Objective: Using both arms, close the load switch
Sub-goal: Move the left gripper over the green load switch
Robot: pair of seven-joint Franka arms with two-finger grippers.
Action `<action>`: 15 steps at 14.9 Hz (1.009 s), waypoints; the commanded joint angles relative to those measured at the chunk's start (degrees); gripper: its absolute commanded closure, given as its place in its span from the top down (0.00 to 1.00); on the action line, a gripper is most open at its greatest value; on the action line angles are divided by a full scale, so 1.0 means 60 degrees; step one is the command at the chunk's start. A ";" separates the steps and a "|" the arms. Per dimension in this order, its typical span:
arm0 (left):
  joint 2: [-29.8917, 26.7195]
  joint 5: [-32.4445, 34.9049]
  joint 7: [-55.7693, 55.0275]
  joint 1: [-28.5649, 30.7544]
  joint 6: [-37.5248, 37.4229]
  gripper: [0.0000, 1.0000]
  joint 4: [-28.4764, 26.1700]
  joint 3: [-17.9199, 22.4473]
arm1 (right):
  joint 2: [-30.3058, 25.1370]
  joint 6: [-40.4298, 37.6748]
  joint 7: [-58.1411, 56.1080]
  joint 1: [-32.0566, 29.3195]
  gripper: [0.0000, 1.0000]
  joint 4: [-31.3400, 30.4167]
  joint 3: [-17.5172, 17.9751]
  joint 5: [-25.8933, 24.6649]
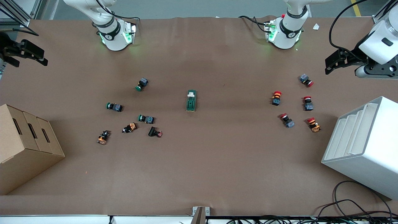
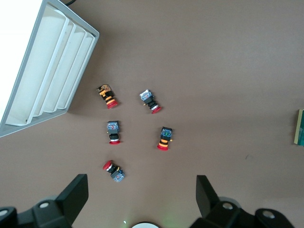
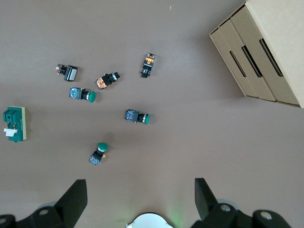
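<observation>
The left arm's black two-finger gripper (image 2: pixel 140 199) hangs in the air over the left arm's end of the brown paper-covered table (image 1: pixel 217 161), its jaws spread wide with nothing between them; both fingers (image 2: pixel 76 192) show only in part in the left wrist view, cut off at the frame edge. The right arm's black two-finger gripper (image 3: pixel 140 199) is likewise up over the right arm's end of the table, jaws wide and empty, touching nothing. The load switch (image 1: pixel 191 100), a small elongated dark-green rectangular block with a cream handle piece at the end toward the robots' bases, lies flat near the middle of the table, well apart from both grippers; in the left wrist view only a sliver of it shows at the frame edge. Toward the right arm's end lie three green-capped push buttons (image 1: pixel 142 84) and three smaller dark and orange parts (image 1: pixel 130 127), whose details are hard to make out, near a brown cardboard box with slots (image 1: pixel 28 146). Toward the left arm's end lie five red-capped push buttons (image 1: pixel 276 97) beside a white stepped plastic bin (image 1: pixel 367 146), which is cut off by the frame.
</observation>
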 commanded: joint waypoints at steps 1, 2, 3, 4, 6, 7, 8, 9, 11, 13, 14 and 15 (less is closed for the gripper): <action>0.0111 0.0156 0.0103 0.0038 -0.0149 1.00 0.0259 -0.0046 | -0.0372 0.0079 0.0322 0.0007 1.00 -0.0394 0.0004 0.0033; 0.0126 0.0156 0.0103 0.0053 -0.0149 1.00 0.0259 -0.0046 | -0.0372 0.0079 0.0324 0.0007 1.00 -0.0394 0.0004 0.0033; 0.0140 0.0142 0.0117 0.0053 -0.0149 1.00 0.0259 -0.0046 | -0.0372 0.0079 0.0324 0.0007 1.00 -0.0394 0.0004 0.0033; 0.0228 0.0127 0.0118 0.0053 -0.0149 1.00 0.0259 -0.0046 | -0.0358 0.0079 0.0309 0.0007 1.00 -0.0394 0.0004 0.0033; 0.0388 0.0098 0.0088 -0.0063 -0.0149 1.00 0.0491 -0.0046 | -0.0358 0.0108 0.0309 0.0022 1.00 -0.0394 0.0004 0.0033; 0.0564 0.0083 -0.0013 -0.0108 -0.0149 1.00 0.0696 -0.0089 | -0.0358 0.0108 0.0309 0.0036 1.00 -0.0380 0.0018 0.0033; 0.0696 0.0054 -0.0014 -0.0181 -0.0149 1.00 0.0814 -0.0206 | -0.0343 0.0079 0.0294 0.0036 1.00 -0.0379 0.0019 0.0033; 0.0741 -0.0004 -0.0058 -0.0283 -0.0091 1.00 0.0816 -0.0381 | -0.0343 0.0006 0.0294 0.0036 1.00 -0.0350 0.0019 0.0033; 0.0902 -0.0223 -0.0204 -0.0503 0.0419 1.00 0.0801 -0.0806 | -0.0329 -0.0112 0.0294 0.0036 1.00 -0.0262 0.0019 -0.0025; 0.1004 -0.0400 -0.0656 -0.0780 0.1152 1.00 0.0611 -0.1186 | -0.0328 -0.0112 0.0309 0.0036 1.00 -0.0204 0.0033 -0.0025; 0.1121 -0.0372 -0.1210 -0.1014 0.1445 1.00 0.0582 -0.1377 | -0.0314 -0.0112 0.0309 0.0036 1.00 -0.0102 0.0033 -0.0025; 0.1238 -0.0357 -0.1853 -0.1277 0.1839 1.00 0.0451 -0.1509 | -0.0270 -0.0112 0.0338 0.0007 1.00 -0.0014 0.0004 0.0018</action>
